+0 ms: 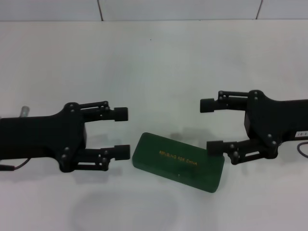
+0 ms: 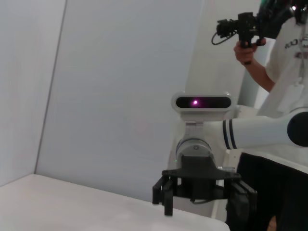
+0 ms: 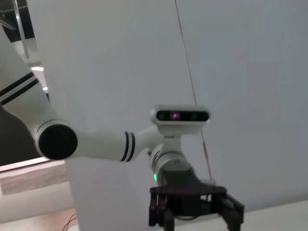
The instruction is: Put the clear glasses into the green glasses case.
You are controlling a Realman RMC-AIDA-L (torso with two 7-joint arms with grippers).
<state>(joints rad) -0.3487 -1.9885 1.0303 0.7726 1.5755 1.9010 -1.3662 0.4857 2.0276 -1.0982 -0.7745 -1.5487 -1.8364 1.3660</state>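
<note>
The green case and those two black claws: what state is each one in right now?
Case: shut, lying flat on the table, lid with gold lettering facing up.
Left gripper: open, empty, beside the case's left end.
Right gripper: open, empty, over the case's right end.
Glasses: not in view.

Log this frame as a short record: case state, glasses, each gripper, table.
case: green glasses case shut, lying flat on the white table, gold lettering up
glasses: clear glasses not visible in any view
left gripper: open, beside the case's near-left end, holding nothing
right gripper: open, lower finger over the case's right end, holding nothing
stage: case not yet opened
</note>
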